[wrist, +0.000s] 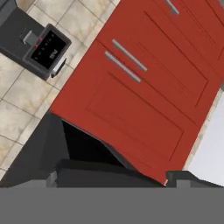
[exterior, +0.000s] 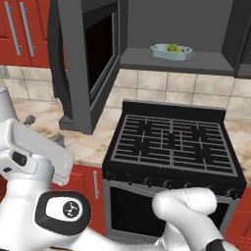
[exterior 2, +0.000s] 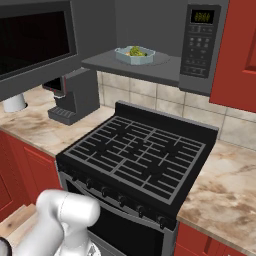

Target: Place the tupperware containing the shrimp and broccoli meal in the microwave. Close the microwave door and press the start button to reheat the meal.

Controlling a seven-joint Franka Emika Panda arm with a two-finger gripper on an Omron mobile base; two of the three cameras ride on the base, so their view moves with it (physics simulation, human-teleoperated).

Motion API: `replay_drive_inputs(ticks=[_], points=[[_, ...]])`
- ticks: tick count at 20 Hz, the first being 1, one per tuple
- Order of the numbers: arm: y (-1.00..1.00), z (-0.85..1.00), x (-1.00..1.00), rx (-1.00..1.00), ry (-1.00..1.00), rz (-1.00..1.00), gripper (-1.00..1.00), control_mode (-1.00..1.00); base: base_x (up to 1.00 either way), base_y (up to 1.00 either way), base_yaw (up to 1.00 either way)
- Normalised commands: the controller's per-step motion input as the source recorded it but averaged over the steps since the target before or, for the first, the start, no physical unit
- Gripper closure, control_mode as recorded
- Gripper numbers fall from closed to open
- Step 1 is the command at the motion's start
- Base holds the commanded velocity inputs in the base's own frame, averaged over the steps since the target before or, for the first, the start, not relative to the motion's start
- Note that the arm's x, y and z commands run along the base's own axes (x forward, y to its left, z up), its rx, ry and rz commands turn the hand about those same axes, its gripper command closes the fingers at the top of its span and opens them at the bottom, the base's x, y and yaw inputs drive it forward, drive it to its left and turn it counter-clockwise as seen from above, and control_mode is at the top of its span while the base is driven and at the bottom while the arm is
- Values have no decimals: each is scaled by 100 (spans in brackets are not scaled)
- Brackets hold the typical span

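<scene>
The tupperware [exterior: 170, 52] with its greens sits inside the open microwave [exterior 2: 150, 67], whose door [exterior: 95, 59] swings wide and runs off the frame, while the hand [wrist: 111, 177], fingertips barely peeking, hangs released beside the red cabinets [wrist: 144, 87].

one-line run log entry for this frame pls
pale blue-grey tupperware: inside dark grey microwave | shrimp-broccoli meal: in it | black-windowed microwave door: open | tool: open, empty
</scene>
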Motion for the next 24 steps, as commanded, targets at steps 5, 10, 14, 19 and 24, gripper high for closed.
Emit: replay_drive_inputs(ticks=[5, 10, 14, 19, 24], points=[[6, 0, 57, 6, 0, -14, -100, -100, 0, 0, 0], [0, -7, 73, 4, 0, -16, -100, -100, 0, 0, 0], [1, -10, 78, 0, 0, -17, -100, -100, 0, 0, 0], [-18, -8, 43, 0, 0, -22, -100, -100, 0, 0, 0], [-77, 0, -4, 0, -8, -26, -100, -100, 0, 0, 0]])
